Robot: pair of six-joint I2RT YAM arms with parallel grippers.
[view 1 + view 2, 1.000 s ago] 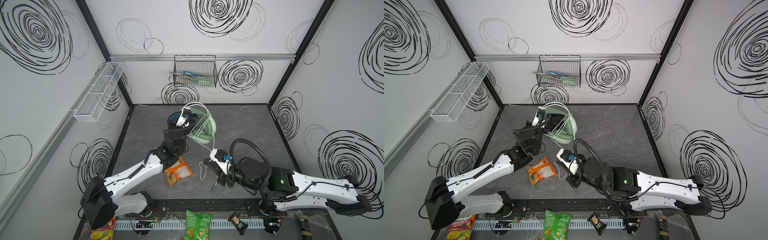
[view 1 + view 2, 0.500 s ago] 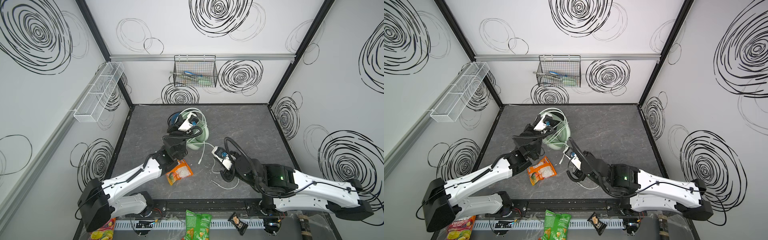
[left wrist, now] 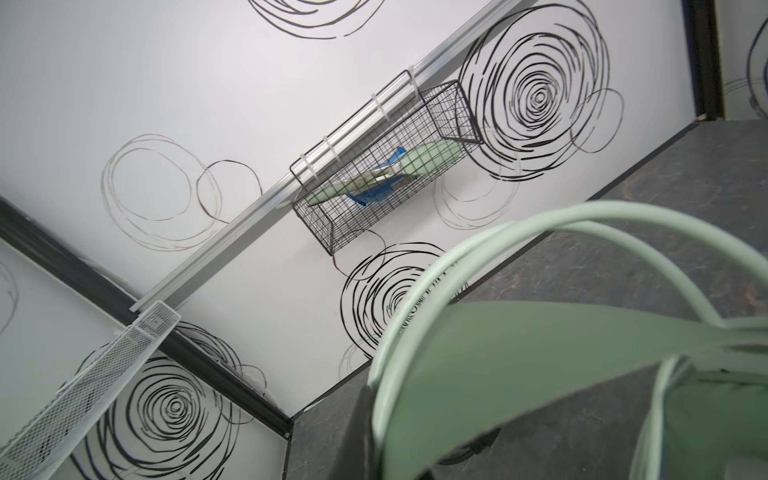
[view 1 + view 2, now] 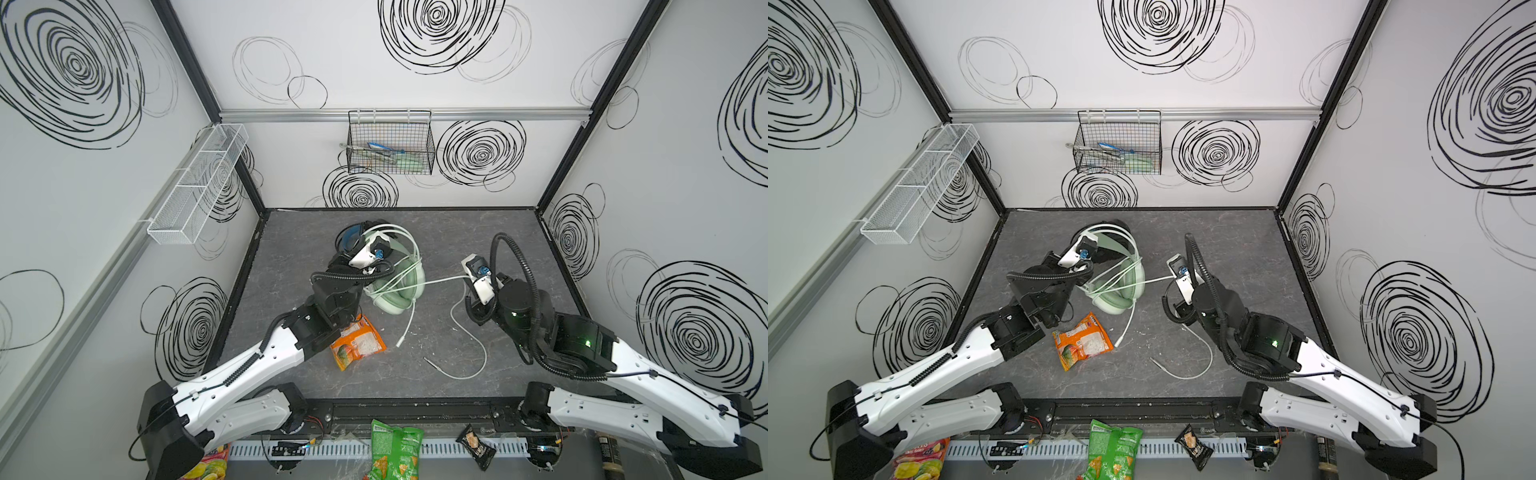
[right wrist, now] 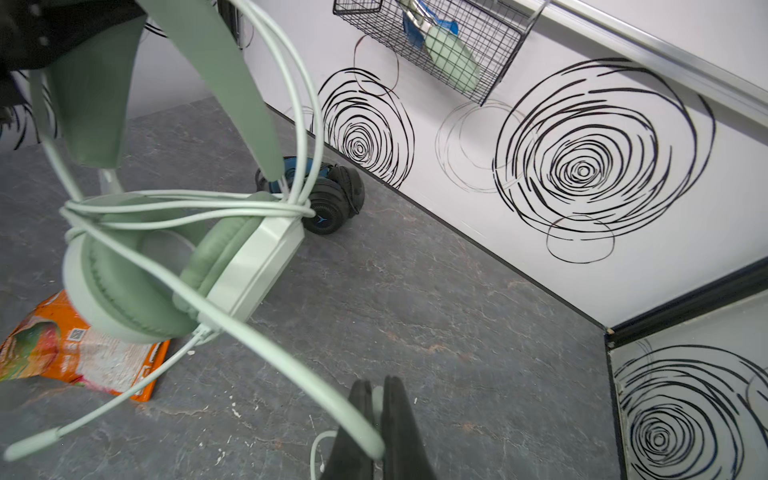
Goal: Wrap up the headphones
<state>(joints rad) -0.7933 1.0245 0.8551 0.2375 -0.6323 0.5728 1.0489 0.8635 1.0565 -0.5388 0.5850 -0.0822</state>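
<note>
Enclosing grey marbled tabletop, swirl-marked white walls

The light is bright and even, coming from above – shadows on the gray floor are soft and faint. In both top views the walls look straight up to the edges. The white cable goes blurry close to the right claw, whose fingers look dark. The green headphones, right up against the left wrist camera, are fuzzy — the far wall is sharp.
</note>
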